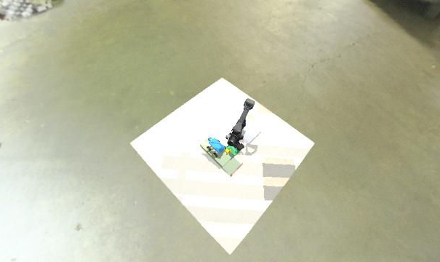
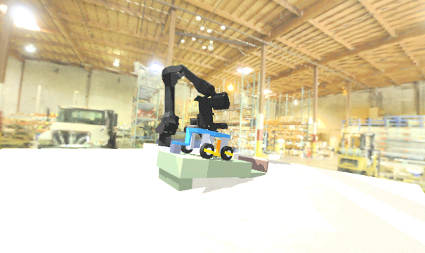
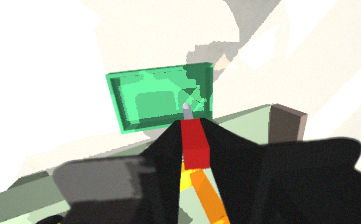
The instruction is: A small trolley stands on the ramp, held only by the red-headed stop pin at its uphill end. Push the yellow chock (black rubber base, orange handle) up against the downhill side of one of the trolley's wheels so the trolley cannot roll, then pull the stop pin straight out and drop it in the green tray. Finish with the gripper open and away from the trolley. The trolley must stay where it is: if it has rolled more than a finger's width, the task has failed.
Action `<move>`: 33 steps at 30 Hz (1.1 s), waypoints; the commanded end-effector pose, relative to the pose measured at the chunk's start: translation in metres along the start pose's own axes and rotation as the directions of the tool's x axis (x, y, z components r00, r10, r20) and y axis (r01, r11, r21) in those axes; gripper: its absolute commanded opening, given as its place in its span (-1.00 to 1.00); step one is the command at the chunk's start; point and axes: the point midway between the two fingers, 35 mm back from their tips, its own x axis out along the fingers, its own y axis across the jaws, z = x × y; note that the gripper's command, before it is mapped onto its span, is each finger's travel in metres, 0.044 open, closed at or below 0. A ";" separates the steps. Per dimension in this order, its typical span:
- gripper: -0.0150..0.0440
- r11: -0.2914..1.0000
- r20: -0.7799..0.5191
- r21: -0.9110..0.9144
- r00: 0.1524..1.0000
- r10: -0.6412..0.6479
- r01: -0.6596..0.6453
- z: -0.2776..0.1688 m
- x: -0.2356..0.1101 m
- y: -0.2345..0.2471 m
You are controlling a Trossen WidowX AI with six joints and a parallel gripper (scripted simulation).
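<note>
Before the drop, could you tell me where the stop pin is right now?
In the wrist view the stop pin sits centre frame, clamped between the jaws, its grey tip pointing at the green tray just beyond.

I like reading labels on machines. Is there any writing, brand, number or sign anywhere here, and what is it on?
None can be read.
Blue trolley, green tray, red-headed stop pin in the claw: all plain, no markings.
Truck and shelves behind: too blurred to read.

Top: high, distant; exterior: low, side-on; wrist: close above green tray [image 3: 131, 107]
</note>
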 end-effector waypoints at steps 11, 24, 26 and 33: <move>-0.49 1.000 0.005 0.001 1.000 -0.025 0.025 0.002 0.037 -0.015; 0.15 1.000 0.004 0.001 1.000 -0.024 0.024 0.001 0.038 -0.008; 0.15 1.000 0.004 0.001 1.000 -0.024 0.024 0.001 0.038 -0.006; 0.15 1.000 0.004 0.001 1.000 -0.023 0.023 0.001 0.040 -0.001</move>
